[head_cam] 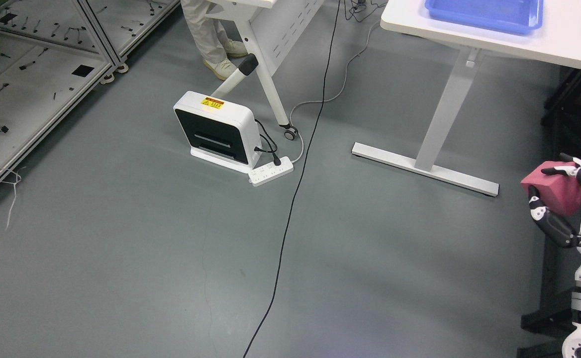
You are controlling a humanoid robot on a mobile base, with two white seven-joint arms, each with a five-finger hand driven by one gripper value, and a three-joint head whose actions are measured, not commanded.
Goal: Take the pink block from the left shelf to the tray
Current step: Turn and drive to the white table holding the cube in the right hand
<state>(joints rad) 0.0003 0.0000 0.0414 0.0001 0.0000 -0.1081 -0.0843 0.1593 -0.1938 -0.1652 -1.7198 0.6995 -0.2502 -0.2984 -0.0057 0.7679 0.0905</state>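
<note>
while our right hand (561, 201) clasps the pink block (551, 191) at three o'clock for carrying, we see the blue tray (484, 15) waiting on the desk (519, 42) at one o'clock.

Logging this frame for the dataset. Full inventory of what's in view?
pink block: 1, pink, in the right hand, right edge
tray: 1, blue, on the white table, top right
white table: 1, white, top right
folding table: 1, white, top centre, on castors
box unit: 1, white and black, yellow label, on floor
power strip: 1, white, floor beside the box unit
black cable: 1, across the floor
shelf: 1, metal frame, left, small tools on it
person's legs: light trousers, top
right hand: 1, black and white, grasping the pink block
</note>
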